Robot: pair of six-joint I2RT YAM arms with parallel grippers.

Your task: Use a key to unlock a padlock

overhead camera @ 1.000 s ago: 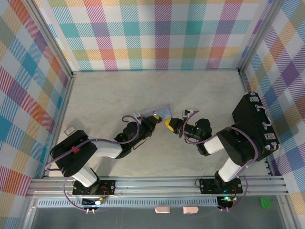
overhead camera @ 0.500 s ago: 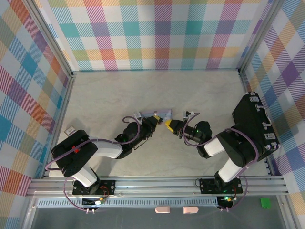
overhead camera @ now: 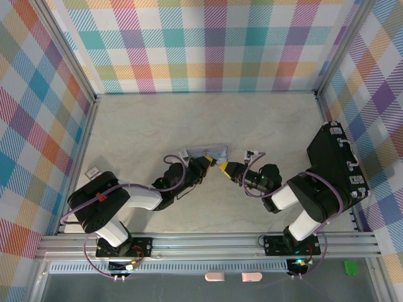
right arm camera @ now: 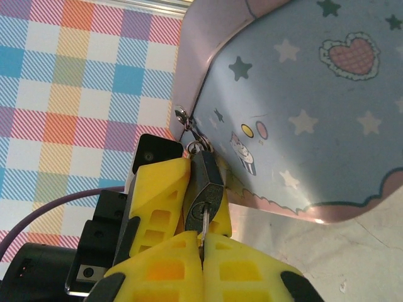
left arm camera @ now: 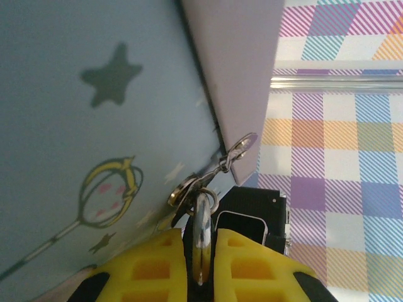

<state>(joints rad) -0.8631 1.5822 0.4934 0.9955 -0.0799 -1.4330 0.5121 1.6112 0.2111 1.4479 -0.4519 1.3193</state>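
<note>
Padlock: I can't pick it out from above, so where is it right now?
Right wrist view, centre: the padlock hangs at the pale blue tin's left edge, pinched by the left pincer, with the key entering it from below.

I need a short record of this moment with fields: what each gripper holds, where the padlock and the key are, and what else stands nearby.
left gripper: shut on the padlock
right gripper: shut on the key
padlock: hangs from the clasp on the edge of the tin
key: blade points into the keyhole in the padlock's lower face; depth unclear
nearby: black case, to the right of both grippers
</note>
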